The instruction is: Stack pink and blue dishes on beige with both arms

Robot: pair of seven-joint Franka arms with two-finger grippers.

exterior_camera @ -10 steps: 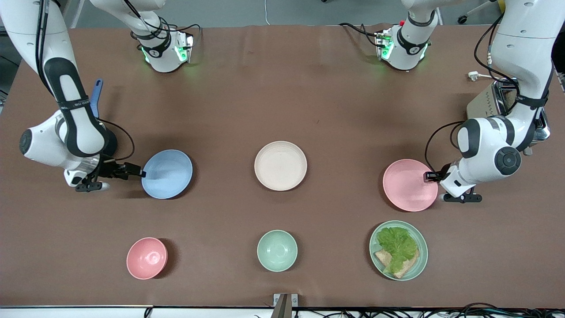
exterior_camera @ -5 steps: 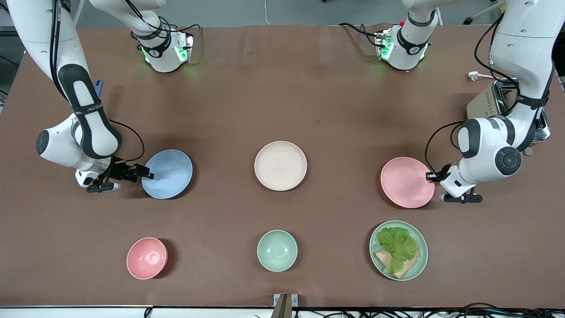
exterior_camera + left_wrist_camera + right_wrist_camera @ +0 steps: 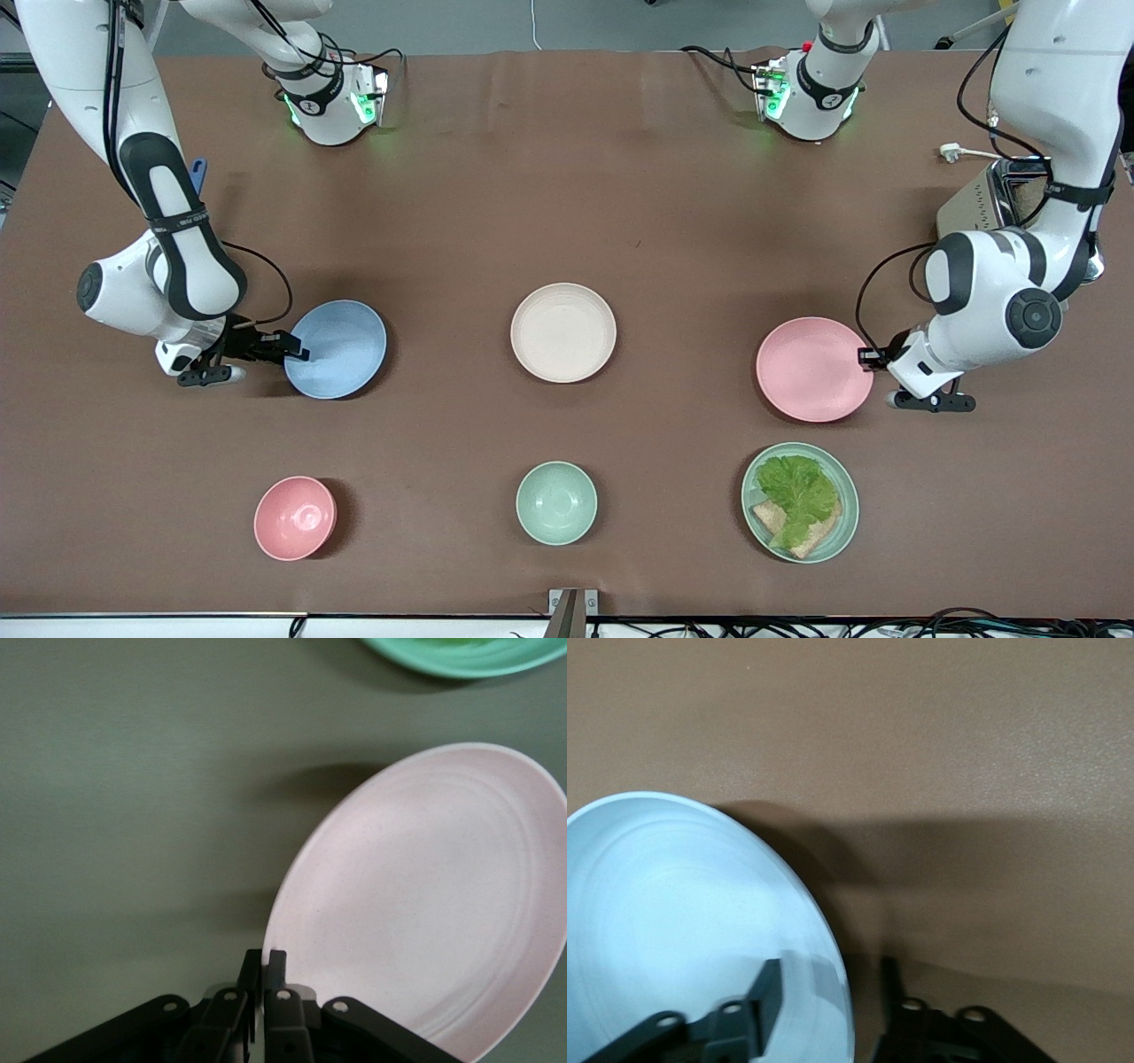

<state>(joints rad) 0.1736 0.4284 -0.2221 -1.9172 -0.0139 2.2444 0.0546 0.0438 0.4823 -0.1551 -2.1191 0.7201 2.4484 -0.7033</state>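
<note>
The cream-beige plate [image 3: 563, 332] lies at the table's middle. Toward the left arm's end is the pale pink plate [image 3: 811, 369] [image 3: 425, 904]. My left gripper [image 3: 866, 357] [image 3: 264, 967] is shut on its rim, and the plate casts a shadow as if its gripped edge is raised. Toward the right arm's end lies the light blue plate [image 3: 337, 348] [image 3: 673, 930]. My right gripper [image 3: 292, 348] [image 3: 830, 992] is open and straddles its rim, with one finger [image 3: 769, 992] over the plate's inside and the other outside the rim.
Nearer the front camera stand a pink bowl [image 3: 295, 518], a mint-green bowl [image 3: 556, 502] and a mint-green plate [image 3: 846, 523] [image 3: 461, 656] with lettuce and bread. A toaster [image 3: 1001, 199] sits at the left arm's end. A blue utensil [image 3: 197, 173] is partly hidden by the right arm.
The pink plate has shifted a little toward the beige plate in the left gripper. The right gripper slid in over the blue plate's rim, then held still.
</note>
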